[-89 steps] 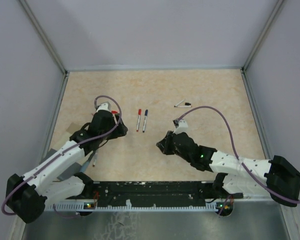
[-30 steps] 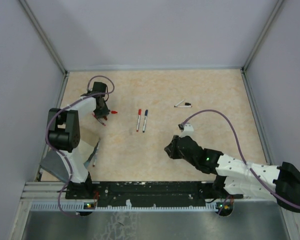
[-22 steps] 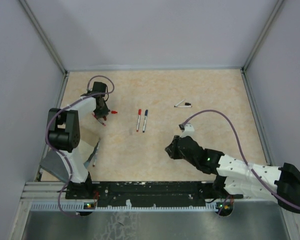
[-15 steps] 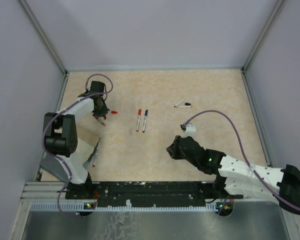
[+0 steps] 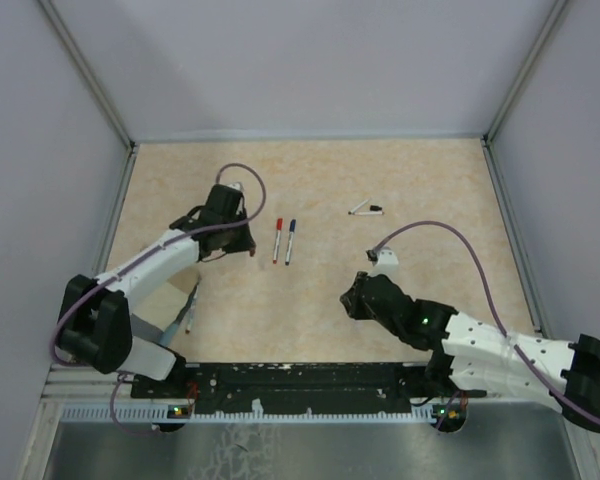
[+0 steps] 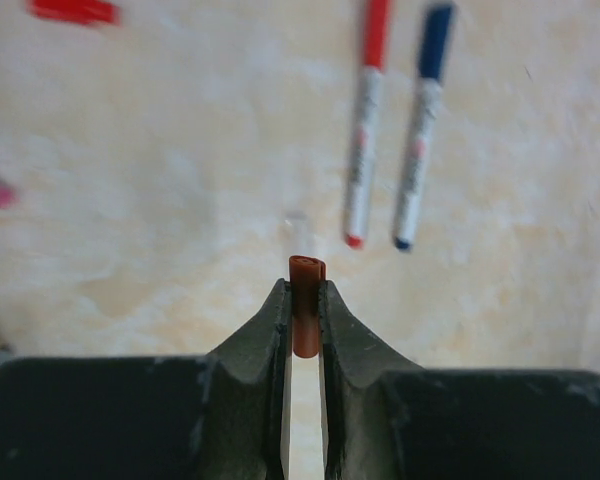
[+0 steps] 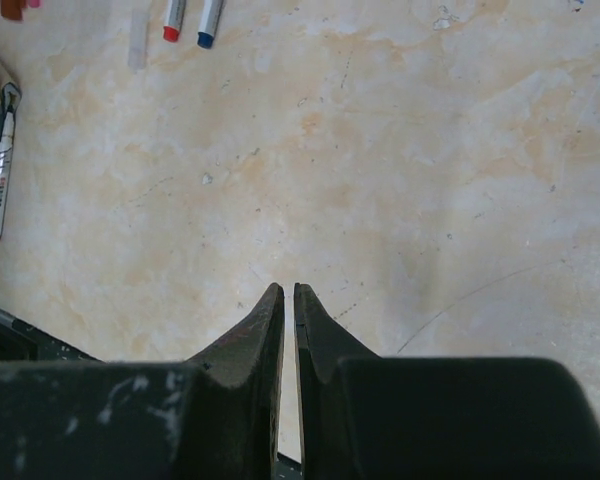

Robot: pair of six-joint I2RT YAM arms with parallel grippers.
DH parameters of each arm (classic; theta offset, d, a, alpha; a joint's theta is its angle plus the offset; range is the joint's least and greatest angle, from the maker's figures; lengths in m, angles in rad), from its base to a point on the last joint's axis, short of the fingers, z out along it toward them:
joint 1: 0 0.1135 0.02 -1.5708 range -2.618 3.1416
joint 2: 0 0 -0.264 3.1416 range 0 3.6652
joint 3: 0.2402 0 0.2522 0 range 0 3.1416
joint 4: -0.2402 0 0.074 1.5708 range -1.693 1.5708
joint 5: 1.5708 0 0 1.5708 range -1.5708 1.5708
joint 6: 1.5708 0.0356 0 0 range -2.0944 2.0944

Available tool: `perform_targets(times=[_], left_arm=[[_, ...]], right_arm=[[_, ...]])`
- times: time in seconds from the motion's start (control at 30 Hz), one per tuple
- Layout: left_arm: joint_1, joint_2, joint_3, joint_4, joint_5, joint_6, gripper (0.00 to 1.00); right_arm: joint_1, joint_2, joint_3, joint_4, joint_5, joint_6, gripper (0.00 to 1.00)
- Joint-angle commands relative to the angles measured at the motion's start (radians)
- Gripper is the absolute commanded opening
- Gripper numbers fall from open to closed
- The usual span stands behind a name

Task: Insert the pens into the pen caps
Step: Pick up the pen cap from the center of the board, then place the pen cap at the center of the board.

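In the left wrist view my left gripper (image 6: 305,290) is shut on a short brown pen cap (image 6: 306,315), which stands upright between the jaws above the table. Just beyond it lie two white pens side by side, one red (image 6: 364,130) and one blue (image 6: 420,130). From above, my left gripper (image 5: 248,241) hovers just left of the red pen (image 5: 277,240) and the blue pen (image 5: 290,241). A red cap (image 6: 75,10) lies farther left. A black-tipped pen (image 5: 365,209) rests at the back right. My right gripper (image 7: 284,290) is shut on nothing, over bare table (image 5: 352,298).
One more pen (image 5: 191,310) lies near the left arm's base beside a grey and tan sheet (image 5: 160,305); it also shows in the right wrist view as a pen (image 7: 0,170). Metal frame posts and grey walls (image 5: 40,200) enclose the table.
My left arm has swung from the far left corner towards the red and blue pens, its jaws now closed on the brown cap. The right arm drifted slightly right.
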Motion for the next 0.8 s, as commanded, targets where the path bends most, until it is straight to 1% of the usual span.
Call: perform_targets(times=[0.0, 0.17, 0.27, 0.37, 0.47, 0.6, 0.67, 0.77], left_arm=[[-0.183, -0.038, -0.079, 0.056, 0.066, -0.08, 0.17], [-0.427, -0.016, -0.129, 0.178, 0.022, -0.209, 0.18], [-0.526, 0.05, -0.091, 0.2, -0.015, -0.258, 0.17], [-0.602, 0.138, -0.028, 0.199, -0.046, -0.266, 0.17], [-0.657, 0.229, 0.04, 0.173, -0.084, -0.259, 0.17], [-0.687, 0.32, 0.091, 0.151, -0.105, -0.257, 0.17], [-0.689, 0.336, 0.099, 0.151, -0.099, -0.257, 0.21], [-0.691, 0.334, 0.098, 0.15, -0.102, -0.254, 0.3]], right_arm=[[0.007, -0.055, 0.02, -0.048, 0.1, 0.021, 0.09], [0.007, -0.175, -0.001, -0.115, 0.181, 0.065, 0.09], [0.007, -0.23, 0.0, -0.177, 0.226, 0.083, 0.09], [0.007, -0.278, 0.002, -0.238, 0.26, 0.101, 0.09], [0.007, -0.311, -0.004, -0.274, 0.273, 0.111, 0.09], [0.007, -0.331, -0.013, -0.293, 0.258, 0.129, 0.09], [0.007, -0.329, -0.02, -0.292, 0.249, 0.134, 0.09], [0.007, -0.33, -0.026, -0.287, 0.242, 0.139, 0.09]])
